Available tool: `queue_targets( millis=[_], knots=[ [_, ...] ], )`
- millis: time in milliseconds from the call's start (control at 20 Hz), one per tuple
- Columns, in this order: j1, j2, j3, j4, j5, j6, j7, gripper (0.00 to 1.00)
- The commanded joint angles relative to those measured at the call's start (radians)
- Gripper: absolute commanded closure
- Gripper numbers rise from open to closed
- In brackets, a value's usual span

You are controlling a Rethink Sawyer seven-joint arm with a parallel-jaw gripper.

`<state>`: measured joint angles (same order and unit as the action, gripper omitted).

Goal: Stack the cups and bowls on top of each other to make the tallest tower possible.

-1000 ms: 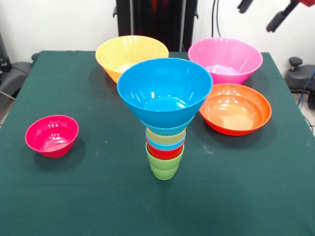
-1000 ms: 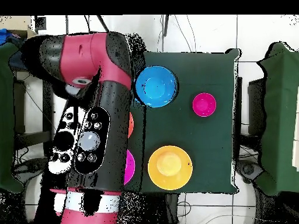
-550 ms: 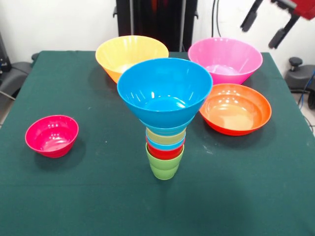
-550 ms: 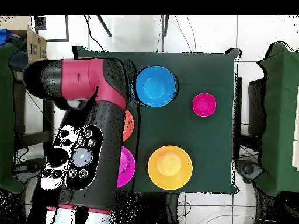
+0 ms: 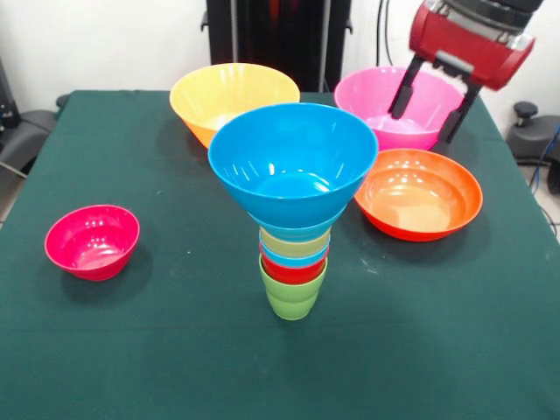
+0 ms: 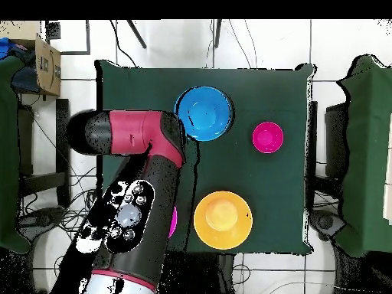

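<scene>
The tower point(image 5: 294, 254) stands mid-table: a lime green cup point(image 5: 292, 297) at the base, then red, light blue and yellow cups, a small light blue bowl and a medium blue bowl point(image 5: 293, 162) on top. From overhead that blue bowl point(image 6: 204, 113) hides the stack below it. My gripper point(image 5: 420, 128) hangs open and empty high above the table near the red-orange bowl's front edge, its black fingers point(image 5: 404, 89) apart. The red-orange bowl point(image 5: 418, 192) lies just in front of the pink one. A yellow-orange bowl point(image 5: 232, 94) stands at the back and a small magenta bowl point(image 5: 92, 241) at the left.
A green cloth covers the table point(image 5: 175, 350). In the overhead view the arm point(image 6: 134, 199) covers the red-orange bowl and most of the pink bowl point(image 6: 173, 222); the yellow-orange bowl point(image 6: 222, 220) and magenta bowl point(image 6: 267, 137) show beside it.
The gripper has come down and leftward from the top right corner to hang high near the red-orange bowl's front edge. The bowls and the tower have not moved.
</scene>
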<state>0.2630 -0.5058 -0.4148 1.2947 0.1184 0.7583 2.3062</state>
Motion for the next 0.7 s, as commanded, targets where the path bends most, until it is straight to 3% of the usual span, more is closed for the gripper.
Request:
queue_targets(
  millis=[50,350,700],
  knots=[
    [-0.018,0.020,0.094,0.173,0.055,-0.111,0.212,0.00],
    [-0.020,0.019,0.074,0.162,0.105,-0.055,0.218,0.00],
    [-0.036,0.015,0.077,0.161,0.146,-0.054,0.201,0.00]
  ],
)
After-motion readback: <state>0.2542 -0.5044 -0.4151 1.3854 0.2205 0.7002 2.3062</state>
